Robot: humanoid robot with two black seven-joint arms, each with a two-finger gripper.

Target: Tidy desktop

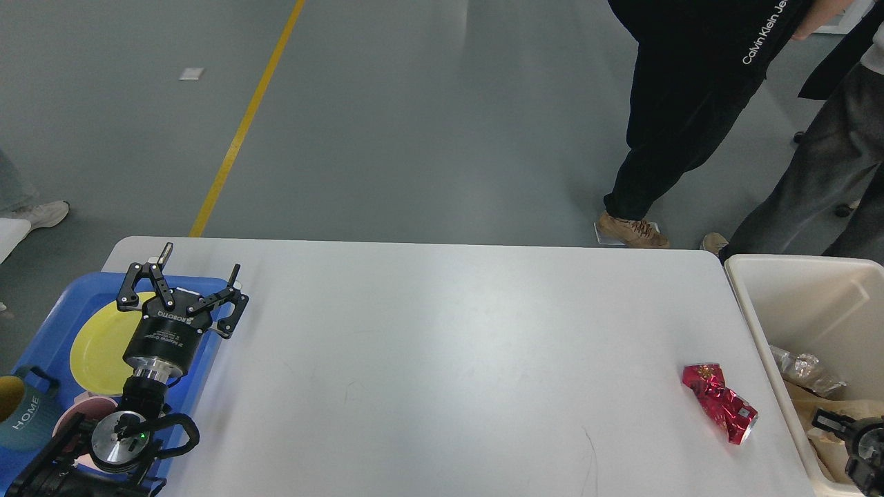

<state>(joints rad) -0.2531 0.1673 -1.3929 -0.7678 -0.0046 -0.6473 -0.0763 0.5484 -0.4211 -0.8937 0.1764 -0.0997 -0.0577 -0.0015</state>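
Note:
The white desktop point(449, 324) fills the middle of the head view. A crumpled red foil wrapper lies on it near the right edge, close to the cream bin point(794, 304). My left gripper point(201, 261) is open and holds nothing, hovering over the right rim of the blue tray point(48, 324) at the table's left end. Only a dark part of my right gripper point(848, 433) shows at the lower right, inside the bin and to the right of the wrapper. Its fingers cannot be told apart.
The tray holds a yellow plate point(97, 345), a teal mug point(24, 421) and a pink cup point(76, 408). Crumpled wrappers point(804, 369) lie in the bin. Two people point(690, 124) stand on the floor beyond the table's far right corner.

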